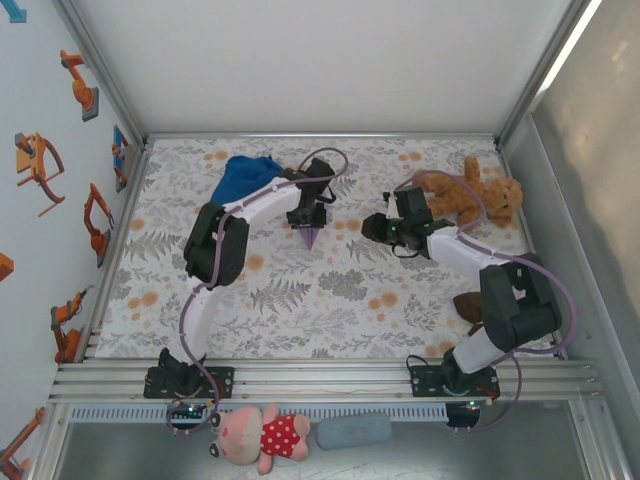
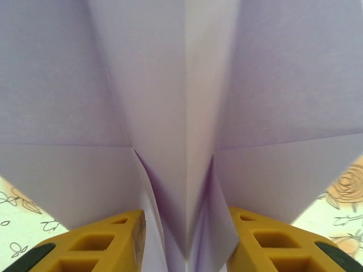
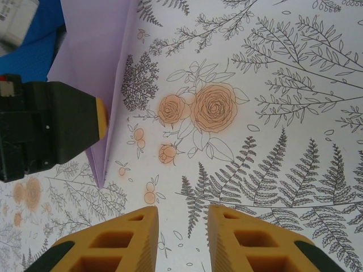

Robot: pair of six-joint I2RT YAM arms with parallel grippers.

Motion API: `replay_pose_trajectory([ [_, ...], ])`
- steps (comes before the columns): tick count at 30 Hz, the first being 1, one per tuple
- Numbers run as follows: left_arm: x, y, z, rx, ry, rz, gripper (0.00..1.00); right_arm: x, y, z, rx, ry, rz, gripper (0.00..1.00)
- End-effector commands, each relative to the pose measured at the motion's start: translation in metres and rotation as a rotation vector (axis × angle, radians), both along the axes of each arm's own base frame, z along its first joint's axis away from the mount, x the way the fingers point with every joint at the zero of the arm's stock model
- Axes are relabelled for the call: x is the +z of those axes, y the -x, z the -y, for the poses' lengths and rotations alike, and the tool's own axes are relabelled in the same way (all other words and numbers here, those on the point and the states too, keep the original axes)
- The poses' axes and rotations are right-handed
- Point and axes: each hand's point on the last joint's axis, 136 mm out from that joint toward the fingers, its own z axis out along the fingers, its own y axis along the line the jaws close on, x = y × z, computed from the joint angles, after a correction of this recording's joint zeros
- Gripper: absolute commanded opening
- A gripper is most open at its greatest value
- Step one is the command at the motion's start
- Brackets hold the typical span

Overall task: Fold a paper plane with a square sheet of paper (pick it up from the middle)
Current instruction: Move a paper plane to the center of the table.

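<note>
Lavender paper plane (image 2: 170, 85) between parted left fingers (image 2: 108, 243), left arm (image 1: 215, 245) arched; right fingers (image 3: 125, 241) spread, empty, pointing left.

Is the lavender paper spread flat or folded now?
Folded. The thin lavender paper shows a centre ridge and slanted creases, loosely between the left end effector's open fingers.

Floral-print tablecloth (image 1: 330, 300), white back wall (image 1: 320, 60), aluminium frame rails (image 1: 320, 372).

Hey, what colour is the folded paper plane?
Plain lavender. The paper plane shows best in the left wrist view.
</note>
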Motion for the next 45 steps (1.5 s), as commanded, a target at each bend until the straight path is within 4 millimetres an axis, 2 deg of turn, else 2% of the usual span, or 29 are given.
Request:
replay_pose_trajectory([
  [1,0.018,-0.006,-0.003,0.027,0.016,0.042,0.41,0.004,-0.006,-0.001,0.006,-0.005,0.014,0.28],
  [13,-0.013,-0.011,-0.013,0.069,-0.005,-0.005,0.42,0.002,-0.006,-0.002,0.008,-0.005,0.007,0.28],
  [20,-0.033,-0.006,-0.01,0.066,-0.002,-0.057,0.45,0.001,-0.007,-0.001,0.008,-0.002,0.002,0.28],
  [31,-0.044,-0.001,-0.016,0.085,-0.034,-0.07,0.51,-0.001,-0.006,-0.002,0.009,-0.003,-0.002,0.28],
  [34,-0.035,-0.003,-0.012,0.081,-0.012,-0.06,0.52,0.0,-0.007,-0.001,0.006,0.0,0.001,0.28],
  [37,-0.014,-0.006,-0.006,0.074,0.026,-0.03,0.52,0.005,-0.007,0.0,0.0,0.003,0.013,0.28],
  [42,0.042,-0.012,0.0,0.069,0.109,0.057,0.56,0.02,-0.011,0.008,-0.031,0.022,0.056,0.28],
  [45,0.07,-0.01,-0.004,0.071,0.137,0.107,0.61,0.031,-0.013,0.019,-0.071,0.053,0.095,0.28],
])
